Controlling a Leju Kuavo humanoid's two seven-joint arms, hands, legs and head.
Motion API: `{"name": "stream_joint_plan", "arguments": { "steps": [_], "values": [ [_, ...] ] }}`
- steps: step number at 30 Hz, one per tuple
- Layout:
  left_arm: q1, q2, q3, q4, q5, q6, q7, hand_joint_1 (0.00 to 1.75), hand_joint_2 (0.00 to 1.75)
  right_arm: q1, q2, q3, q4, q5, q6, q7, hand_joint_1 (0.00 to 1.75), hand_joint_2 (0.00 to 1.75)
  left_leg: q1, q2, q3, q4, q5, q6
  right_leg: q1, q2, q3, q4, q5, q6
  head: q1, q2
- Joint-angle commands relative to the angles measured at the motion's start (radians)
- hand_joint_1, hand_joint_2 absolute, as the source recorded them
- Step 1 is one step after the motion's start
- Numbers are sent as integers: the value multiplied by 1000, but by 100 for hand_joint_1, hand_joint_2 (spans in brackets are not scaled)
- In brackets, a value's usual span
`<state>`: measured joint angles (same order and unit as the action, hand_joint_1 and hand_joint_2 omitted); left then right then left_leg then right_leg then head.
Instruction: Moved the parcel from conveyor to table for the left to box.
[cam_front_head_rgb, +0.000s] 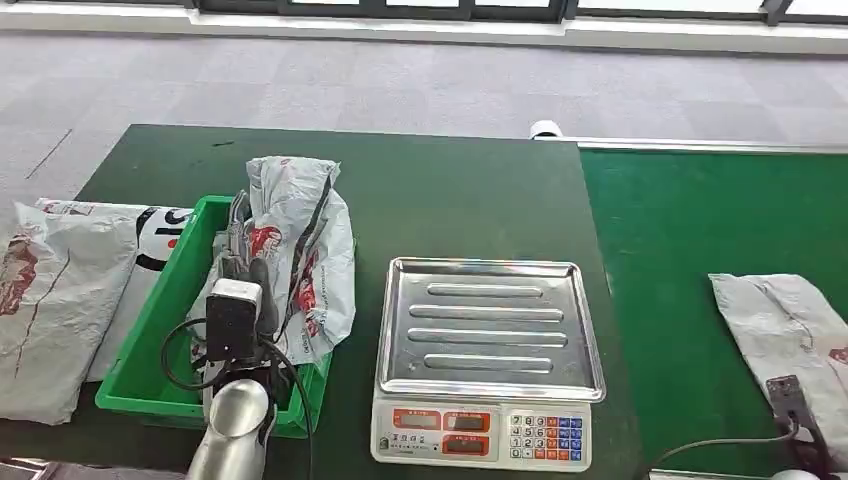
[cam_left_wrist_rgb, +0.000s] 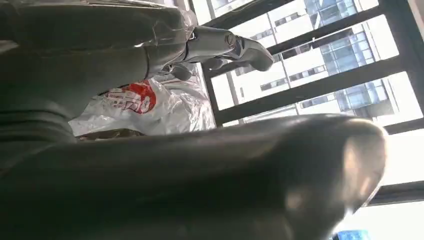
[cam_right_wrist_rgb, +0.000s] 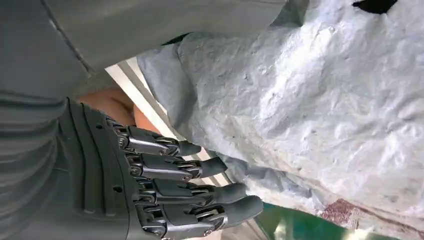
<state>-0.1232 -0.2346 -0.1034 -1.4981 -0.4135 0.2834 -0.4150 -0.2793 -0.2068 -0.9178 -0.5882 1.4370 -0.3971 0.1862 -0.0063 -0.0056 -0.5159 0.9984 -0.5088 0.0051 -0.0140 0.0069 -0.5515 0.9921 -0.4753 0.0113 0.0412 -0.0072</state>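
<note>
Head view: left hand (cam_front_head_rgb: 240, 262) over the green box (cam_front_head_rgb: 150, 330), its fingers (cam_left_wrist_rgb: 235, 47) gripping a grey parcel (cam_front_head_rgb: 300, 250) that stands in the box | right hand (cam_right_wrist_rgb: 165, 195): fingers straight and apart, holding nothing, just beside a second grey parcel (cam_right_wrist_rgb: 320, 100) on the green conveyor (cam_front_head_rgb: 690, 230) | scale (cam_front_head_rgb: 488, 345) between box and conveyor

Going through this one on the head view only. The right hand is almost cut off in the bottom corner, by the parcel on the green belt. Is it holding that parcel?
Observer: No. The right wrist view shows the right hand with its fingers stretched out straight beside the grey parcel, nothing in them.
Operator: And the left hand down in the green bin?
Observer: The left wrist view shows the printed parcel lying between its thumb and its fingers. I cannot tell whether they press it.
</note>
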Motion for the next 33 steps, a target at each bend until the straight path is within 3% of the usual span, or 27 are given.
{"name": "stream_joint_plan", "arguments": {
  "steps": [1, 6, 10, 19, 20, 21, 24, 33],
  "values": [
    [-50, 27, -28, 81, 11, -20, 12, 0, 0, -5, 25, 8, 69, 10, 37, -16, 0, 175, 1, 0, 2, -3, 1, -2, 2, -1, 3, -4, 1, -1, 0, 0],
    [-59, 27, -31, 93, 15, -25, 12, 0, 0, -7, 32, 18, 74, 15, 58, -29, 0, 175, 1, 0, 1, -2, 0, -1, 1, -1, 2, -2, 1, -1, 0, 0],
    [-74, 21, -38, 115, 18, -28, 13, 0, 0, -68, 39, 77, 128, 33, 142, -71, 0, 175, 2, 4, 2, -3, 1, -2, 2, 3, 1, -3, 2, -1, 0, 0],
    [-80, 20, -40, 125, 19, -28, 19, 0, 0, -95, 53, 116, 149, 17, 163, -122, 3, 175, 2, 12, -3, -3, 1, -1, 1, 10, 1, -3, 5, 0, 0, 0],
    [-82, 20, -40, 127, 19, -29, 19, 0, 0, -95, 54, 119, 150, 14, 169, -127, 23, 175, 1, 12, -7, -1, 0, 0, 1, 11, 0, -2, 5, 0, 0, 0],
    [-83, 21, -39, 129, 19, -28, 20, 0, 0, -94, 57, 123, 151, -2, 175, -150, 175, 175, 1, 14, -7, -1, -1, 0, 1, 13, 0, -1, 4, 1, 0, 0],
    [-94, 26, -37, 143, 21, -29, 21, 0, 0, -89, 62, 132, 150, -56, 221, -234, 175, 175, 2, 15, -6, -2, 0, 0, 2, 13, 0, -3, 6, 1, 0, 0],
    [-93, 26, -36, 139, 20, -27, 21, 0, 0, -89, 77, 157, 115, -80, 215, -244, 175, 175, 2, 17, -4, -1, -1, 0, 2, 15, 1, -3, 6, 1, 0, 0]
  ]
}}
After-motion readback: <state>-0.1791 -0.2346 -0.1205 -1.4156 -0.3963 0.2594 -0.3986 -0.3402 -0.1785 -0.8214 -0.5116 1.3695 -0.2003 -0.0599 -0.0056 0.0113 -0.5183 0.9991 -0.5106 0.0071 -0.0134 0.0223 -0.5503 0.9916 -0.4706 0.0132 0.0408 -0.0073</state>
